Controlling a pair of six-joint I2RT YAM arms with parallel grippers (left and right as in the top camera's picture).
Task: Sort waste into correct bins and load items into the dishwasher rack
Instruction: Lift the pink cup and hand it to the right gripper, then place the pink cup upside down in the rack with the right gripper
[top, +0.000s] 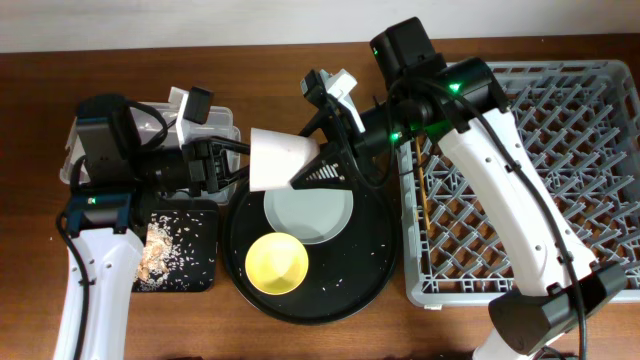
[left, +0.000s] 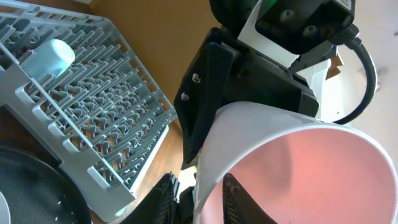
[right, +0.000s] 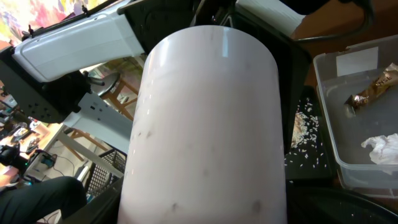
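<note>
The pink cup (top: 280, 160), white outside and pink inside, is held on its side in the air above the round tray, between both grippers. My left gripper (top: 243, 165) is opening around its rim, one finger inside and one outside, as the left wrist view (left: 199, 199) shows. My right gripper (top: 322, 162) straddles the cup's base end. The cup's wall (right: 205, 124) fills the right wrist view and hides the fingers' contact. The yellow bowl (top: 277, 263) and pale plate (top: 320, 215) lie on the round tray. The chopsticks (top: 422, 190) and blue cup (left: 53, 56) are in the grey rack (top: 560, 180).
The clear tub (right: 329, 112) holds the snack wrapper (right: 373, 90) and the tissue wad (right: 382, 149). The flat black tray (top: 195, 265) at the left holds tan food scraps (top: 155, 250). Crumbs dot the round black tray (top: 300, 300).
</note>
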